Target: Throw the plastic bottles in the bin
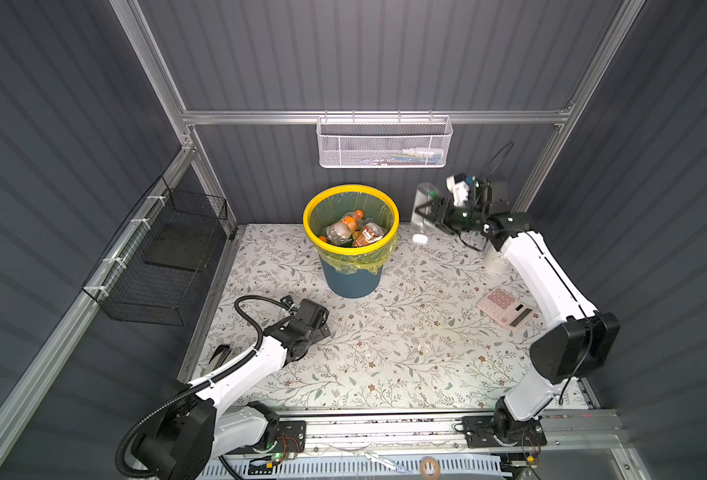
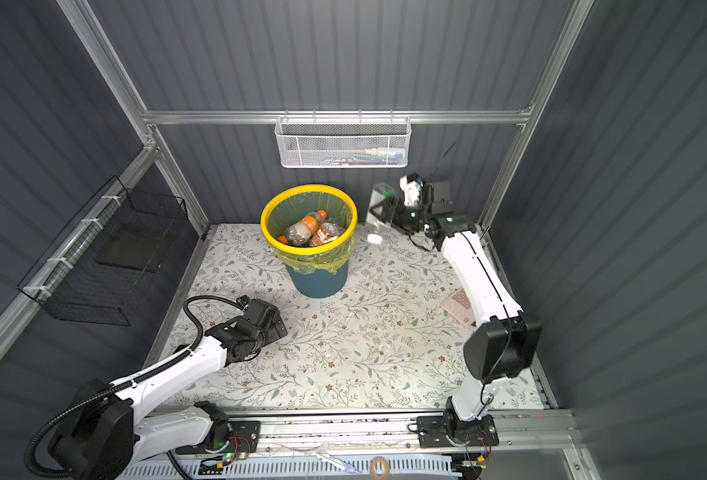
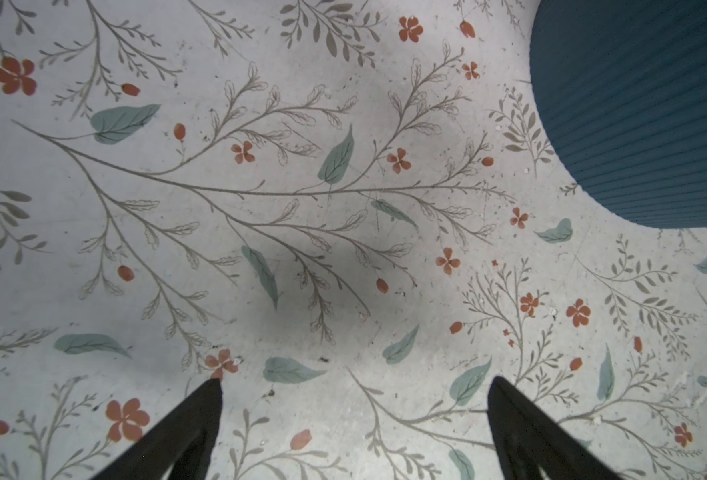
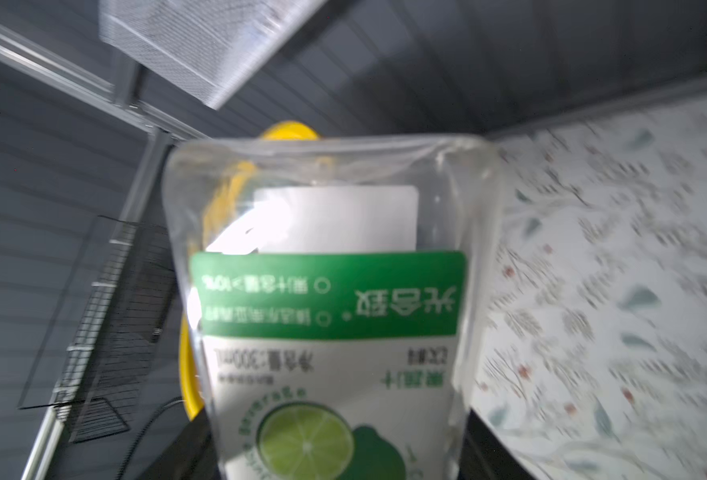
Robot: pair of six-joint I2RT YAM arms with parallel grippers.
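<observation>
Both top views: floral table (image 1: 385, 353), walls (image 1: 385, 62); right hand (image 1: 425, 211) grasps bottle (image 1: 426, 192), left hand (image 1: 321, 327) released.

The floral worktop (image 1: 385, 353) carries the bin (image 1: 351, 282) standing toward the back, and a pink calculator (image 1: 505, 308) lying near its right edge.

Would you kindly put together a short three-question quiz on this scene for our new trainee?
1. True or false: the left gripper is holding a bottle.
2. The lime-label bottle in the right gripper is: A) inside the bin; B) lying on the table; C) held up beside the bin.
3. What colour is the calculator?
Key: 1 false; 2 C; 3 pink.
</observation>
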